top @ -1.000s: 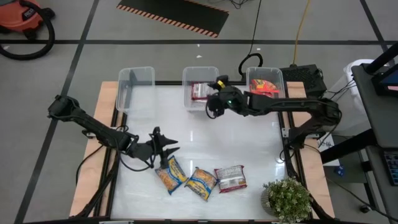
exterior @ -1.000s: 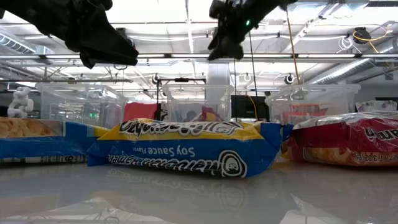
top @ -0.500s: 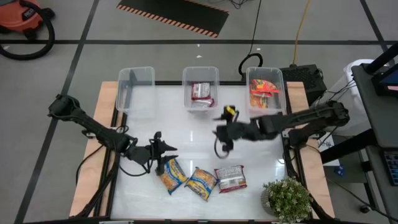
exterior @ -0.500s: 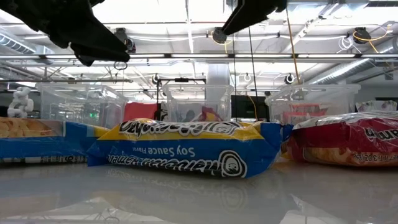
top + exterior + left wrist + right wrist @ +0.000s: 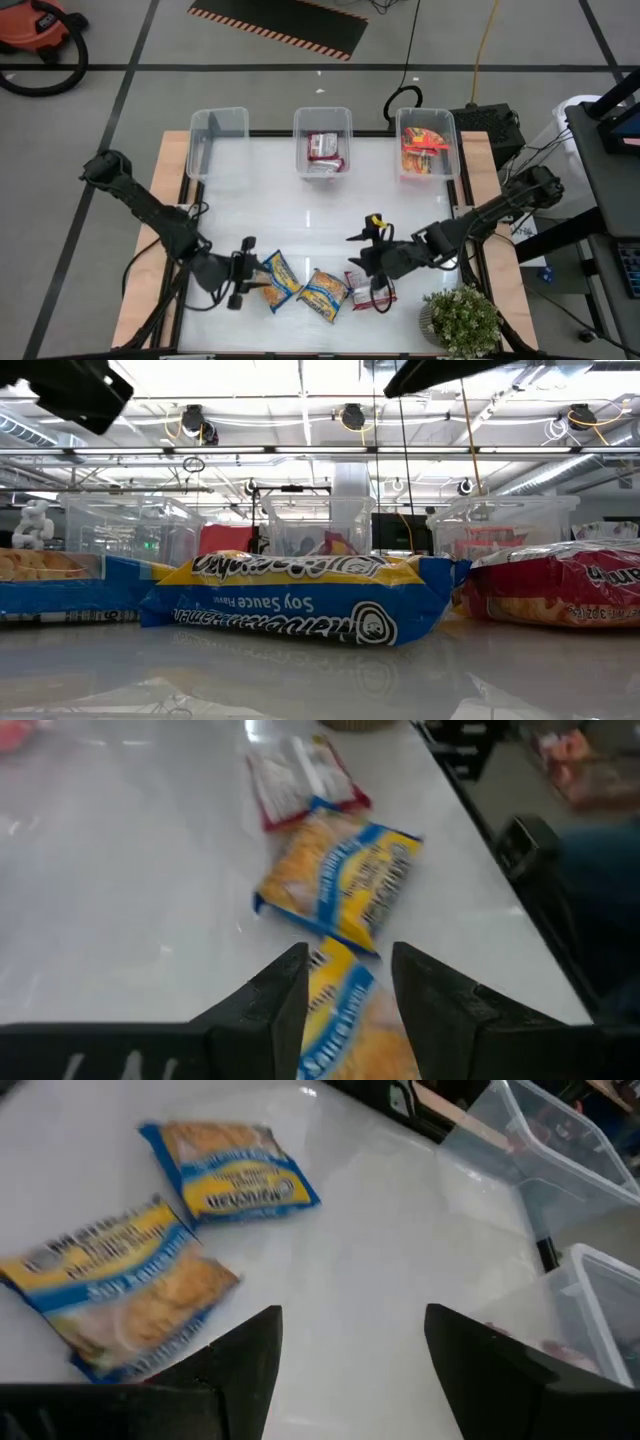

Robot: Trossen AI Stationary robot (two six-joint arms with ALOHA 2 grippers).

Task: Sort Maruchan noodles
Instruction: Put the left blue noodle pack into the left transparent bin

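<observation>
Now the right end effector (image 5: 368,262), over by the middle bin a second ago, hovers partly open and empty above the maroon packet (image 5: 372,288). Meanwhile the left end effector (image 5: 247,272) has moved beside a crinkly blue-and-yellow packet (image 5: 277,281), fingers partly open, holding nothing, on the glossy white desk (image 5: 300,215).

Two blue-and-yellow noodle packets (image 5: 300,287) lie beside a maroon-and-white packet (image 5: 371,289) on the glossy white table (image 5: 300,220), with clear bins (image 5: 218,132) behind and an orange-red packet (image 5: 426,142) in one.
</observation>
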